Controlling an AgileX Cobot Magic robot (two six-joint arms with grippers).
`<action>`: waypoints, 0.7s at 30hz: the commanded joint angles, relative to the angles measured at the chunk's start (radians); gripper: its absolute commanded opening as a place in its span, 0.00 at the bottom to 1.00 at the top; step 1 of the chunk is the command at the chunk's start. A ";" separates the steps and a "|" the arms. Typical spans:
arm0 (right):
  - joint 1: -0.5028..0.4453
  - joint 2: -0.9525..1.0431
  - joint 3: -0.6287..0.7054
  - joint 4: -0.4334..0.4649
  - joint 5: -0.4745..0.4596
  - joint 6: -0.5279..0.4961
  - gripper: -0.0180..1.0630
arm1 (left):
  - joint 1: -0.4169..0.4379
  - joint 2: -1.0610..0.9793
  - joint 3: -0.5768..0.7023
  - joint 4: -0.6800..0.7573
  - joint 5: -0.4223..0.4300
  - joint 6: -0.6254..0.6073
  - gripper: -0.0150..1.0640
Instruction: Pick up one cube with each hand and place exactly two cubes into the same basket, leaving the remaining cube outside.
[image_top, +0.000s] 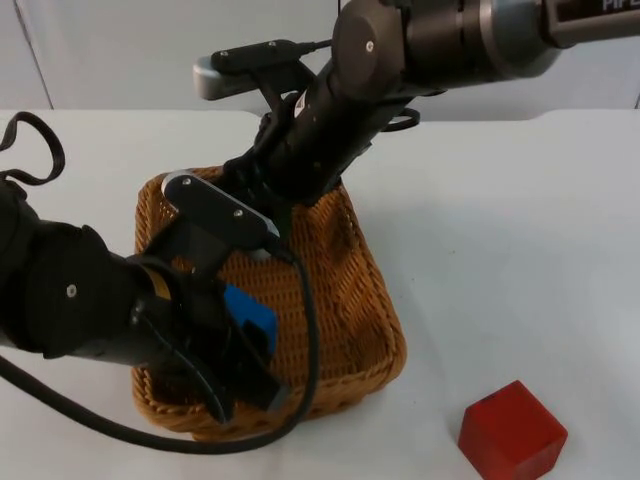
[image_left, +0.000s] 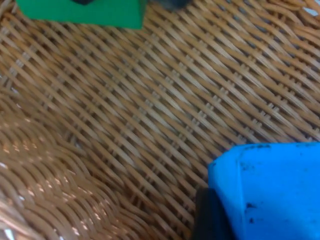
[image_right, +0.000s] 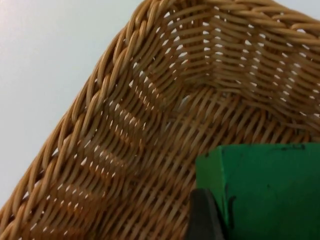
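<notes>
1. The left arm comes in from the left edge of the top view, bent low and reaching rightward over the near part of the brown woven wicker basket (image_top: 375, 330). The left gripper (image_top: 245, 350) is clamped on a bright blue cube (image_top: 252, 316), held over the basket's lower-left area; the left wrist view shows the blue cube (image_left: 270, 192) against a black fingertip above the weave.
2. The basket sits at centre-left of the top view on the white table top (image_top: 520, 220).
3. The right arm slants down from the upper right into the basket's far end. The right gripper (image_right: 200, 220) grips a green cube (image_right: 262, 190) just inside the basket wall; that green cube (image_left: 82, 12) also appears in the left wrist view.
4. A red cube (image_top: 512, 430) rests on the table at lower right, well apart from the basket.
</notes>
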 joint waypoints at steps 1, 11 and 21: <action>0.003 -0.004 -0.003 -0.001 0.005 -0.011 0.02 | -0.006 0.009 0.001 0.008 0.008 -0.002 0.01; 0.003 -0.004 -0.003 -0.023 0.039 -0.011 0.31 | -0.006 0.009 0.001 0.008 0.008 -0.002 0.01; 0.003 -0.004 -0.003 -0.023 0.029 -0.011 0.56 | -0.006 0.009 0.001 0.018 0.008 -0.002 0.02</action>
